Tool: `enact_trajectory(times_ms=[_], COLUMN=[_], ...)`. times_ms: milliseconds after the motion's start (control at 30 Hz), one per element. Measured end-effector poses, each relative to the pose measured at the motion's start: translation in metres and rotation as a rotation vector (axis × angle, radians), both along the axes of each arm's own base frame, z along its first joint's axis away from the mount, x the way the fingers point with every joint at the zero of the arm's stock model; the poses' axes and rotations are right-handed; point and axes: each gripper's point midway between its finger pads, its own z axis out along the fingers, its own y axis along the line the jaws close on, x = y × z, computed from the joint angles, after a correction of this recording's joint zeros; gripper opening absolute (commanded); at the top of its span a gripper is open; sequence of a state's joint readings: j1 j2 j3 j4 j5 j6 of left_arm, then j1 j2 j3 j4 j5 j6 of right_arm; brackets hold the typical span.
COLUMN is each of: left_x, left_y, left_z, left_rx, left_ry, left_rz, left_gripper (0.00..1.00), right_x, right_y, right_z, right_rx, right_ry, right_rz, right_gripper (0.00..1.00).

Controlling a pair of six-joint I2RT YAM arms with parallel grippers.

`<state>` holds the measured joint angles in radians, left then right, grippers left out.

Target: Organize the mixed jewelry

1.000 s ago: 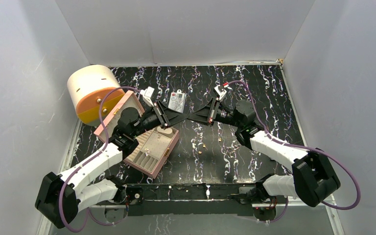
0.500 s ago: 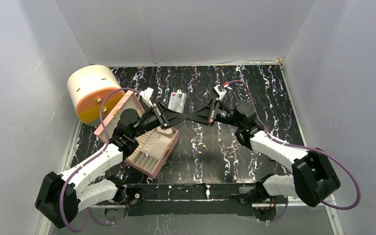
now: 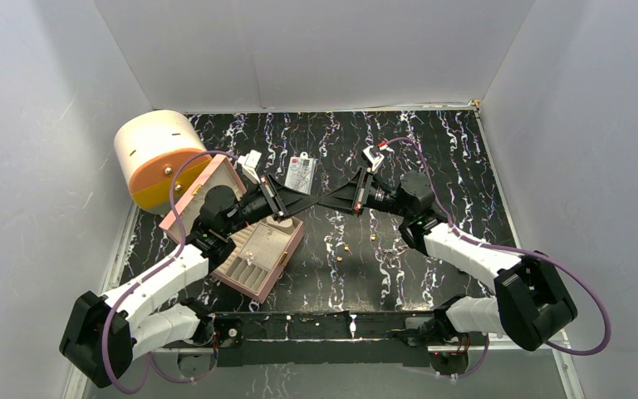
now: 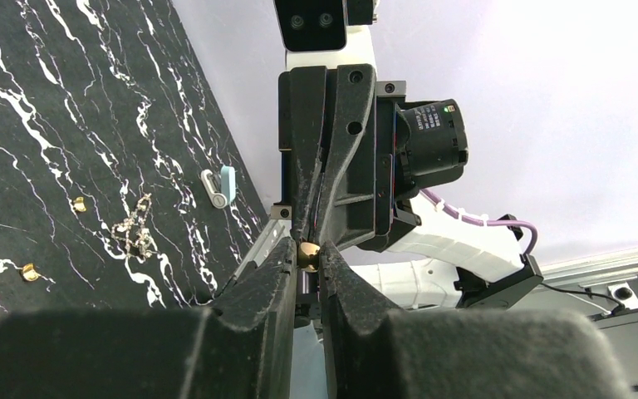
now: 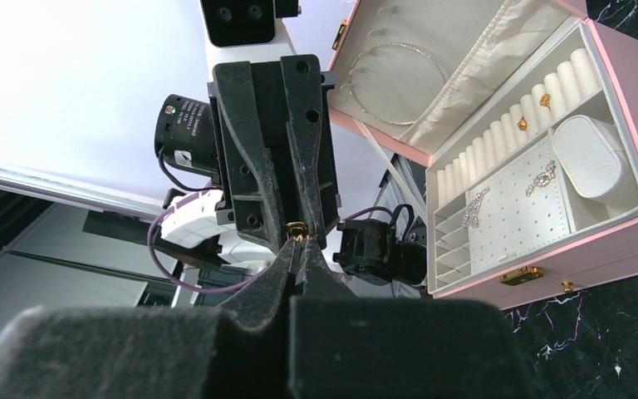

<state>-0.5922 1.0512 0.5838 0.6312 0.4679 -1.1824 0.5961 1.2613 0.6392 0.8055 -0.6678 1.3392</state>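
Over the middle of the table my two grippers meet tip to tip. A tiny gold stud (image 4: 308, 253) sits between them. My right gripper (image 5: 298, 239) is shut on the stud (image 5: 296, 228). My left gripper (image 4: 307, 251) has closed in from the other side, and both its pads touch the stud. In the top view the left gripper (image 3: 312, 199) and right gripper (image 3: 324, 200) hide the stud. More mixed jewelry lies loose on the table: gold studs (image 3: 345, 247) (image 4: 78, 204) and a thin chain (image 4: 133, 229). The pink box (image 3: 292, 239) stands open.
The box (image 5: 631, 208) holds studs on its ring rolls (image 5: 522, 125) and sparkly pieces (image 5: 540, 177). A cream and orange round container (image 3: 156, 158) stands at the back left. A clear packet (image 3: 300, 173) lies behind the grippers. A light-blue block (image 4: 227, 184) rests near the chain.
The left gripper's jaws have narrowed onto the stud. Both arms have stayed almost where they were, tips together.
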Motion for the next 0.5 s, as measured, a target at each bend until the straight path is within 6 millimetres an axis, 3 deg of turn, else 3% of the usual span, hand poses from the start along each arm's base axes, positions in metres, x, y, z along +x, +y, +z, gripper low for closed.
enact_trajectory(times_ms=[133, 200, 500], left_x=[0.0, 0.001, 0.004], left_y=[0.0, 0.001, 0.012], left_z=[-0.001, 0.0, -0.012], left_rx=[0.004, 0.005, 0.142], left_ry=[-0.001, -0.009, -0.043], left_rz=[0.0, 0.007, 0.063], left_gripper=[0.08, 0.08, 0.08], right_x=[0.0, 0.0, 0.001], right_y=[0.0, 0.0, -0.005], right_z=[-0.001, -0.003, -0.013], right_rx=[0.0, -0.005, -0.033], right_ry=[0.002, 0.004, 0.037], right_rz=[0.002, 0.004, -0.044], right_gripper=[0.3, 0.39, 0.51])
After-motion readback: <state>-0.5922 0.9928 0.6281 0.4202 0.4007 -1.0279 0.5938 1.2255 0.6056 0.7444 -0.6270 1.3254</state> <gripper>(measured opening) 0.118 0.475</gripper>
